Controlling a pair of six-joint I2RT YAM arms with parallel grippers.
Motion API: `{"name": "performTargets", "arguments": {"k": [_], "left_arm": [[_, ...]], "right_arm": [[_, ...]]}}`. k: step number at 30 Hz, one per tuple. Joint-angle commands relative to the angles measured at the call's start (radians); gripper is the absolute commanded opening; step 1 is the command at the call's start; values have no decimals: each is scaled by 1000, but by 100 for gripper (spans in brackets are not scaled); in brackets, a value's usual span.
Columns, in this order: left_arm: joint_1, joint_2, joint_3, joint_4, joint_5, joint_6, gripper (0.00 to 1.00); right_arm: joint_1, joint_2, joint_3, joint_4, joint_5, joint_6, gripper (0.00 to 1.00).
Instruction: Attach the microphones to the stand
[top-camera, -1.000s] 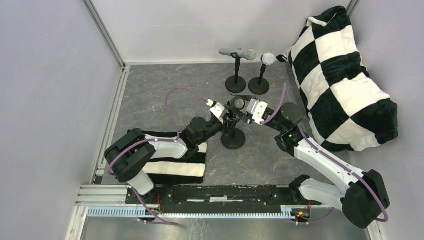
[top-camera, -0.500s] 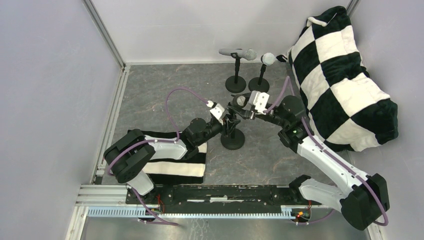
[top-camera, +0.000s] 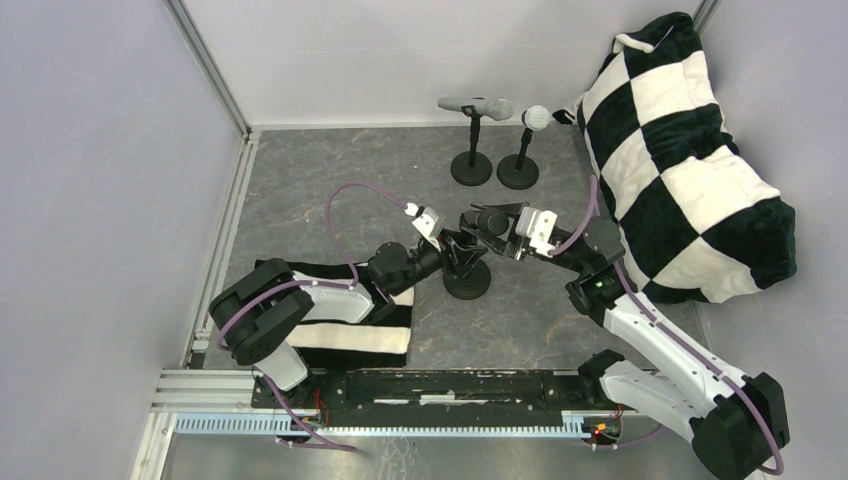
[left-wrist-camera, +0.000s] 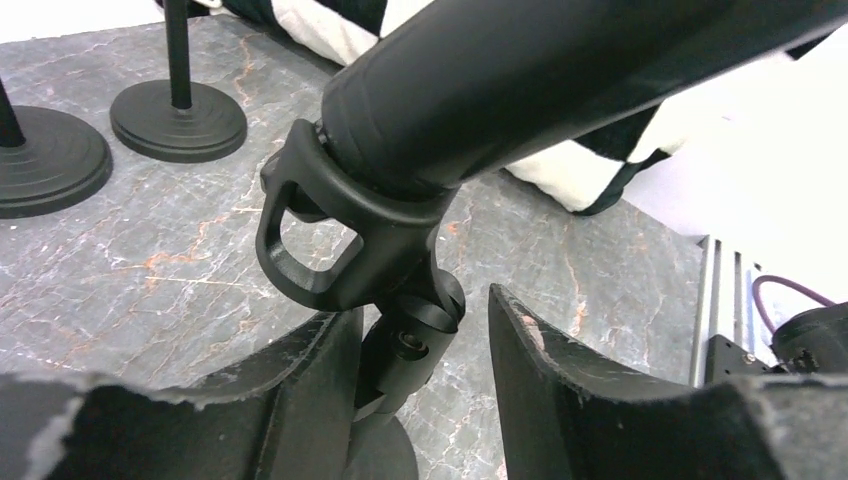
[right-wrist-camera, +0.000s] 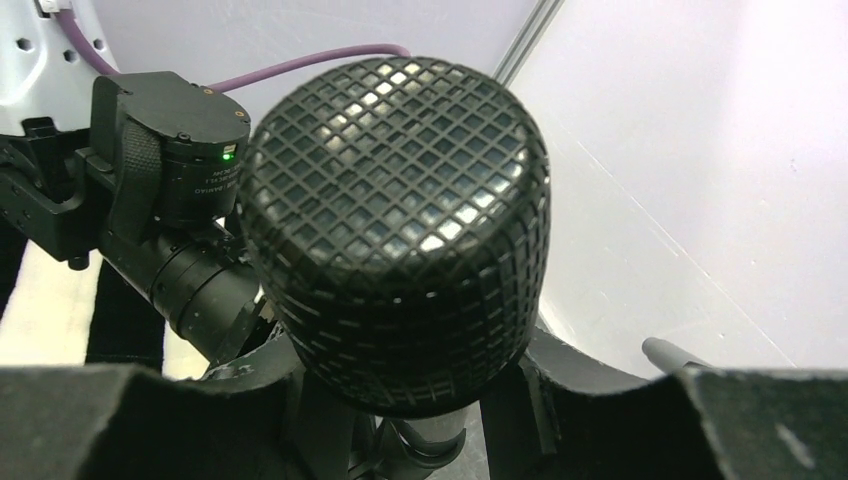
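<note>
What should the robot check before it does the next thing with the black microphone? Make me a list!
1. The right gripper has its jaws shut on the black microphone: ok.
2. The tail end of that microphone lies in the clip: ok.
3. It is pushed fully home in the clip: cannot tell.
4. The left gripper has its jaws open around the stand joint under the clip: ok.
5. The stand base sits flat on the table: ok.
6. The silver-grey microphone and its neighbour sit on the far stands: ok.
</note>
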Motion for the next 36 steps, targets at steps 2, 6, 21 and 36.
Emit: {"name": "performTargets", "arguments": {"k": [2, 6, 21, 36], "left_arm": [[-3, 27, -17, 52, 45, -132, 57], [-3, 45, -12, 99, 55, -173, 59], [-2, 93, 54, 99, 53, -166, 30], [-1, 99, 68, 74, 60, -135, 2]], "right_arm": [[15, -39, -64, -77, -48, 80, 0], [16, -50, -77, -62, -57, 88, 0], [18, -99, -79, -98, -60, 119, 0], [20, -114, -28, -307, 84, 21, 0]]}}
